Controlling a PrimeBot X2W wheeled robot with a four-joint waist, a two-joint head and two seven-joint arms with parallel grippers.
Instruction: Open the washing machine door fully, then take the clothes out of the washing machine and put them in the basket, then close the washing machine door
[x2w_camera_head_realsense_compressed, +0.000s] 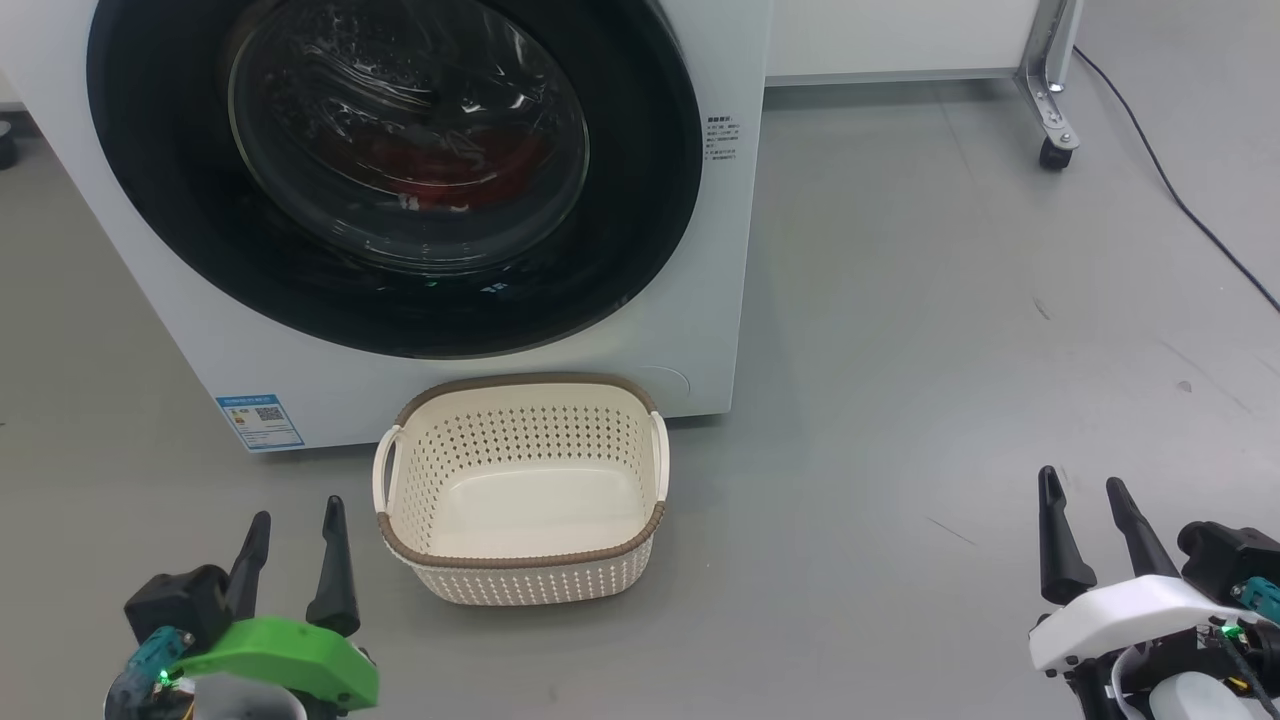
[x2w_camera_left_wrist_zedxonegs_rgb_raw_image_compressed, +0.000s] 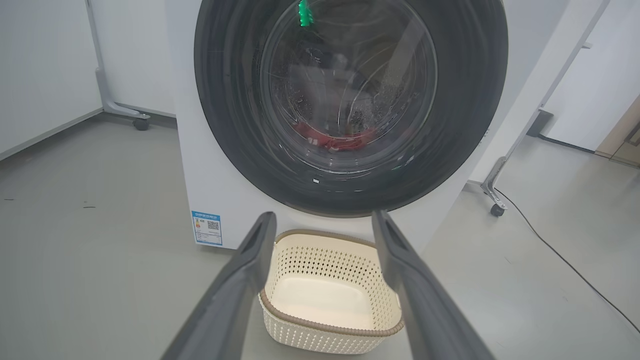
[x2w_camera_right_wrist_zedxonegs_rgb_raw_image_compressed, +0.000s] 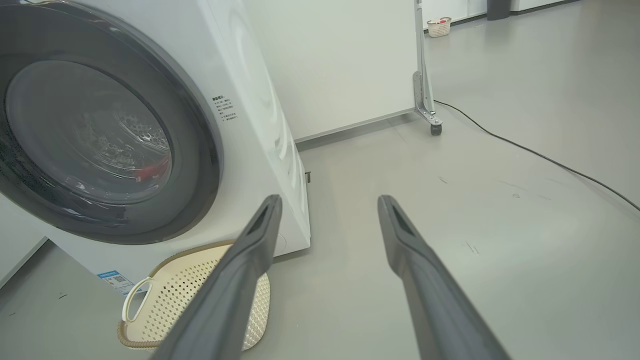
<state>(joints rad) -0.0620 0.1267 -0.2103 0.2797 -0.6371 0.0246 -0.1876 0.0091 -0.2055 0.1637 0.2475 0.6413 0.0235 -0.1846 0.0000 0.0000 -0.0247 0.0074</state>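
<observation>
Two fingers pairs (x2w_camera_head_realsense_compressed: 333, 570) spread, basket (x2w_camera_head_realsense_compressed: 520, 440) btwn, untouched

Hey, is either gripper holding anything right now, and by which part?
Nothing is held. The left gripper and the right gripper are both open and empty.

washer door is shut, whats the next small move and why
Probably lift the right gripper toward the rim of the washing machine door: it is shut, the clothes lie behind its glass, the basket is empty, that gripper is open, holding nothing.
</observation>
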